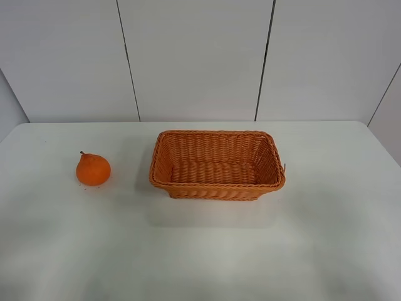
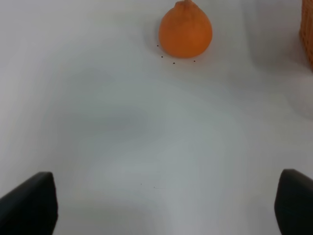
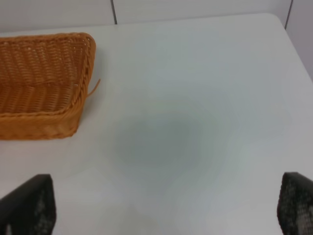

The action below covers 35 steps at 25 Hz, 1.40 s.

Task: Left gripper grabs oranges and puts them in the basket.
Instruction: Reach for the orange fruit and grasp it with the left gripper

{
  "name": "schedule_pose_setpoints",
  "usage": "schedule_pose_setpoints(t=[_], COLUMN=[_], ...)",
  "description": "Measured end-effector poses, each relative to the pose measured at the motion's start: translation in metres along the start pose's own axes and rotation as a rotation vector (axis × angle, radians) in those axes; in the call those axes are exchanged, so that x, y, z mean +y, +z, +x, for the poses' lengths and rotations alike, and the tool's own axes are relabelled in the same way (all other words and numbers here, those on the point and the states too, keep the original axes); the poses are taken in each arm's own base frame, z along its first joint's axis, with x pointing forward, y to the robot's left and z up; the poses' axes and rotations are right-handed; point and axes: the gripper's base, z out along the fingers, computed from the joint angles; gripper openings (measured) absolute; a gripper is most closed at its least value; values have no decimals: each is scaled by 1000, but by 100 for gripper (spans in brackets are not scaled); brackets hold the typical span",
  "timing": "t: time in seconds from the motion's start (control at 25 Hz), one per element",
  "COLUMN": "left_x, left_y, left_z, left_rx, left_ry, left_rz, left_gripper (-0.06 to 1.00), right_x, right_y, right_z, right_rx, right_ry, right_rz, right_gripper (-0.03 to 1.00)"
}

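The left claw point(image 2: 161, 208) is spread wide, its two dark fingertips point(image 2: 29, 203) far apart above the white table point(image 1: 250, 251). The orange point(image 1: 93, 169) sits on the table ahead of it, well apart, with its knobby stem end up. The wicker basket point(image 1: 216, 188) stands upright to the orange's right in the high view, near it but not touching. The right claw point(image 3: 161, 208) hangs equally spread beyond the basket's far end.
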Motion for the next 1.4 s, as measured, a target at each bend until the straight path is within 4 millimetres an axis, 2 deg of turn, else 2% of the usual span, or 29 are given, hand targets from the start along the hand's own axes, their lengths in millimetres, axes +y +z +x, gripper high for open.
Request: schedule_pose_setpoints(t=[0.76, 0.92, 1.08, 1.4], left_x=[0, -1, -3, -18], left_y=[1, 12, 43, 139], left_z=[-1, -18, -45, -93], left_rx=[4, 34, 95, 290], left_ry=[0, 6, 14, 29], left_rz=[0, 3, 14, 116], left_gripper=[99, 99, 99, 99], right_x=[0, 0, 0, 0], right_y=[0, 0, 0, 0], right_z=[0, 0, 0, 0], right_rx=[0, 0, 0, 0], right_ry=[0, 0, 0, 0], right_rz=[0, 0, 0, 0], right_gripper=[69, 69, 69, 69])
